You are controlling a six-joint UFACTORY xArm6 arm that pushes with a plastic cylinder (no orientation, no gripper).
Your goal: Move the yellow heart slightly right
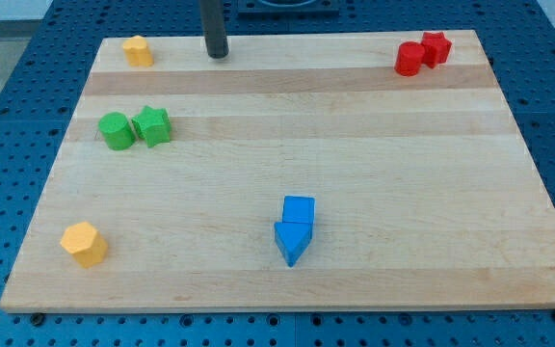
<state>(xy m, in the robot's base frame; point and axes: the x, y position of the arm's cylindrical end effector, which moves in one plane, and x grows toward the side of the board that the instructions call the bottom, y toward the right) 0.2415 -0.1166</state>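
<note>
1. Landmark: the blue cube (299, 209), low on the wooden board (355, 145), touches the blue triangular block (292, 241) just below it.
2. Up and left of it, the green round block (116, 130) and green star-like block (152, 126) touch, forming one barrier.
3. Far left and slightly lower sits a yellow block (84, 243).
4. Top-left: another yellow block (138, 50), with my tip (218, 55) to its right, a gap between them.
5. Top-right: two red blocks (422, 53) touching.
6. Open board lies right of the cube and across the middle.

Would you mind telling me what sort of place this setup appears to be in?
Probably a robotics lab bench: a wooden board sits on a blue perforated table, with my tip and small blocks like the yellow heart.
</note>
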